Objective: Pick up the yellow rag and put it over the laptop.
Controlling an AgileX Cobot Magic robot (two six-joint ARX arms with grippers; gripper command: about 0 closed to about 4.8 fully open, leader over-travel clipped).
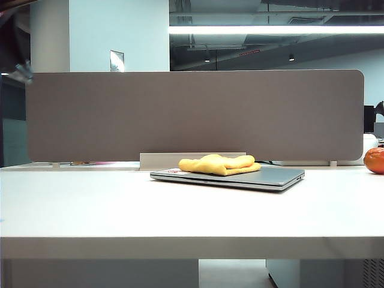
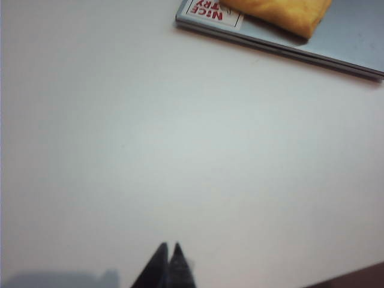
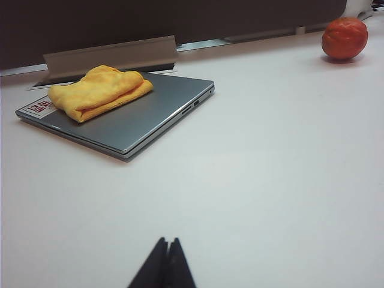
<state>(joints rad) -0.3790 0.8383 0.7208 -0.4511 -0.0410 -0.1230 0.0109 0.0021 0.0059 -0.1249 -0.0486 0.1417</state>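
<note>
Exterior view: yellow rag (image 1: 219, 164) already lies bunched on the closed laptop (image 1: 273, 176), toward its left half, laptop flat on the white tabletop (image 1: 120, 210); left claw shows blurred at the upper left edge, only the right arm is out of frame. Task looks finished, placement step done; next move, if any, calls only for keeping the arms clear, maybe spreading the rag, since it covers just part of the lid. Orange round thing (image 1: 374, 160) is cut off at the right edge. Left wrist view: left claw (image 2: 167, 255) is closed, empty, above bare tabletop well apart from the laptop; only the laptop's stickered corner (image 2: 210, 11) and a rag edge show. Right wrist view: right claw (image 3: 167, 251) is closed, holding nothing, well apart from the laptop; sticker text partly hidden by rag.
</note>
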